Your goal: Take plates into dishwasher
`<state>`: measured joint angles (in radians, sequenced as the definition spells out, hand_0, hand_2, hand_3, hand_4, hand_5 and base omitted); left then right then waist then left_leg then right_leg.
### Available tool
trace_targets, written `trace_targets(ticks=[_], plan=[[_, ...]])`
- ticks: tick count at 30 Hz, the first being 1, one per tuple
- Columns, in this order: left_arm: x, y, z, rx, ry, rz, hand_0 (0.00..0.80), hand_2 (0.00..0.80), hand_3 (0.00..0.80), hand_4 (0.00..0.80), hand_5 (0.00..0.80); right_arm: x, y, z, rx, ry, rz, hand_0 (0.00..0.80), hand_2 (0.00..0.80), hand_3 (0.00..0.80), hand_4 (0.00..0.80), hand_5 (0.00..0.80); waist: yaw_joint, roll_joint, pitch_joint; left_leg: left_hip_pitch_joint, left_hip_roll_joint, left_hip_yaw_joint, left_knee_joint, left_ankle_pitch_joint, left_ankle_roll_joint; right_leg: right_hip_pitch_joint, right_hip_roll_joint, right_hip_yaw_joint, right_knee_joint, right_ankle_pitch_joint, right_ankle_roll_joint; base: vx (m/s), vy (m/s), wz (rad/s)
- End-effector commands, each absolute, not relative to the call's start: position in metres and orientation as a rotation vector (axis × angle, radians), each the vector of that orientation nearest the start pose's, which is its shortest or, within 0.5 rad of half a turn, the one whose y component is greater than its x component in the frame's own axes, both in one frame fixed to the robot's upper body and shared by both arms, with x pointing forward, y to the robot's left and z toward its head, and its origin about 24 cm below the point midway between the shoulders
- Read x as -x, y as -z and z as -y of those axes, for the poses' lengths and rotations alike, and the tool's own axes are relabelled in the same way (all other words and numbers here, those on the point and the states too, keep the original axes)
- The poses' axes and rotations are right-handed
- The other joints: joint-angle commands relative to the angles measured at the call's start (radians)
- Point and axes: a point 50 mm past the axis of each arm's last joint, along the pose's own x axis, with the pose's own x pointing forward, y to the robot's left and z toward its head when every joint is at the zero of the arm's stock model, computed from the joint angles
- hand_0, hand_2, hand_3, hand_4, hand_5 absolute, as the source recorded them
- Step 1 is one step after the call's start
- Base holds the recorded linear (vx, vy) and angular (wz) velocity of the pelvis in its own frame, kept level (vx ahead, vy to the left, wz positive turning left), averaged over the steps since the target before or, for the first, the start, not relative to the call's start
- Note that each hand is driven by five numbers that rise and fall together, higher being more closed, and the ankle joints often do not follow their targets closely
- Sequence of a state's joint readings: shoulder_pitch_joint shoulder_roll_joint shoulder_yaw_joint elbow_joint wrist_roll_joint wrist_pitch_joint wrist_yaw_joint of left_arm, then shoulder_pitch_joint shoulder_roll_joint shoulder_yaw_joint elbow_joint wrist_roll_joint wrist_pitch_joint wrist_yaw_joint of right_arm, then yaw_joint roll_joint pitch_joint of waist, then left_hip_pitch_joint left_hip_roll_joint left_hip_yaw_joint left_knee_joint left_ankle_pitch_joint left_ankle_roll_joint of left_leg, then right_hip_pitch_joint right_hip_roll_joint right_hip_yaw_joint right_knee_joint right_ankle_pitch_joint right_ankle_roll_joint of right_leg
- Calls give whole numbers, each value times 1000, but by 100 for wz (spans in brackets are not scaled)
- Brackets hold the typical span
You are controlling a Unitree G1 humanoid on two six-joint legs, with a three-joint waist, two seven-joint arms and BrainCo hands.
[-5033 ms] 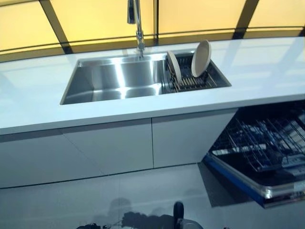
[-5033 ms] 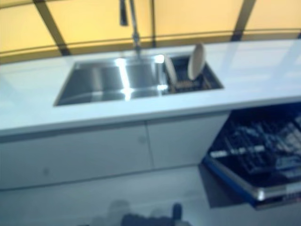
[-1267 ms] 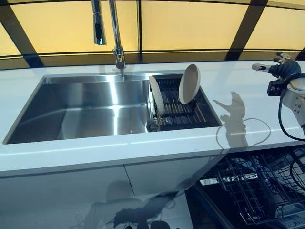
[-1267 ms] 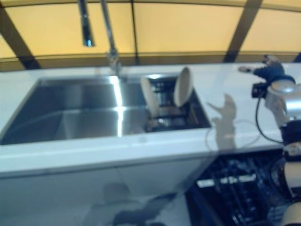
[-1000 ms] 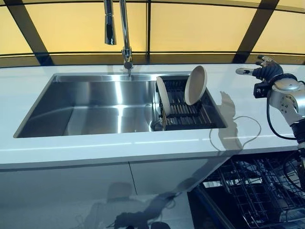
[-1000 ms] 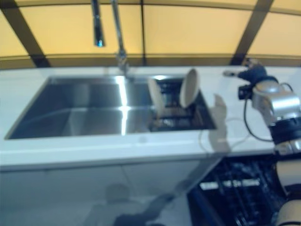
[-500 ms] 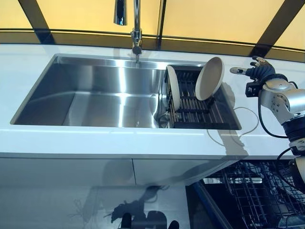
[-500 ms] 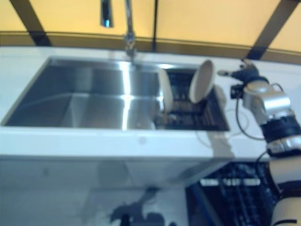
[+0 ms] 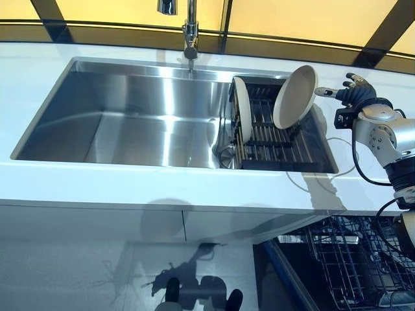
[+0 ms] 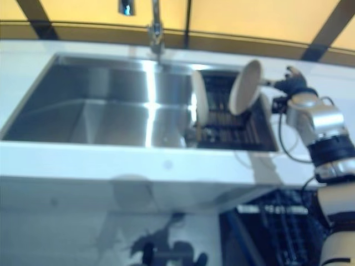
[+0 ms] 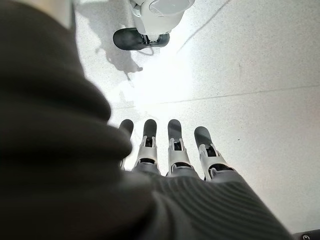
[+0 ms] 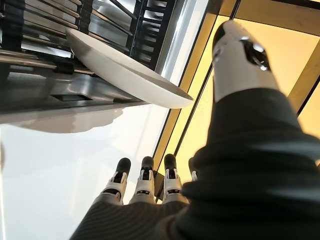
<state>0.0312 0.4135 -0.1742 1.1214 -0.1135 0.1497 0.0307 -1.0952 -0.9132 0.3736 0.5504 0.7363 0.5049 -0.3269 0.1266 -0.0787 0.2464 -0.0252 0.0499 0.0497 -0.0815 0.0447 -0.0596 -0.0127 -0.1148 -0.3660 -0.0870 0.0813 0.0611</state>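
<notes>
Two cream plates stand in a black dish rack [image 9: 279,139] at the right end of the steel sink [image 9: 130,123]. One plate [image 9: 241,111] stands upright and edge-on. The other plate [image 9: 295,97] leans back at the rack's far right. My right hand [image 9: 353,94] hovers open over the counter just right of the leaning plate, apart from it. In the right wrist view that plate's [image 12: 125,70] rim shows past my straight fingers [image 12: 145,180]. My left hand [image 11: 175,150] shows only in its wrist view, open, hanging over the floor.
A tall tap [image 9: 189,29] rises behind the sink. White counter [image 9: 97,188] runs along the front, with cabinet doors below. The open dishwasher's wire rack [image 9: 350,259] is at the lower right, under my right arm.
The camera has come closer to the sink and now looks more steeply down. My right arm rose to counter height, and its hand has drawn slightly nearer the leaning plate.
</notes>
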Motion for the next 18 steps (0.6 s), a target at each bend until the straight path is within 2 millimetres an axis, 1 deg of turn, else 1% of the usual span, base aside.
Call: trace_targets(ticks=[1, 8, 18], plan=[[-77, 137, -311, -434, -227, -1335, 0, 0, 0, 0, 0, -365, -333, 277, 273, 416, 190, 0, 0, 0, 0, 0, 22, -3, -9, -9, -8, 17, -6, -65, 37, 27, -26, -13, 0, -61, 50, 0, 0, 0], [-76, 140, -306, -428, -219, -1342, 0, 0, 0, 0, 0, -365, -330, 278, 292, 407, 186, 0, 0, 0, 0, 0, 22, 6, -14, 0, -9, 20, -6, -66, 35, 41, -27, -18, 0, -68, 49, 0, 0, 0], [-75, 141, -303, -424, -207, -1341, 0, 0, 0, 0, 0, -369, -324, 272, 300, 379, 175, 0, 0, 0, 0, 0, 25, 14, -8, 0, -12, 19, -6, -67, 35, 45, -29, -19, 0, -73, 46, 0, 0, 0]])
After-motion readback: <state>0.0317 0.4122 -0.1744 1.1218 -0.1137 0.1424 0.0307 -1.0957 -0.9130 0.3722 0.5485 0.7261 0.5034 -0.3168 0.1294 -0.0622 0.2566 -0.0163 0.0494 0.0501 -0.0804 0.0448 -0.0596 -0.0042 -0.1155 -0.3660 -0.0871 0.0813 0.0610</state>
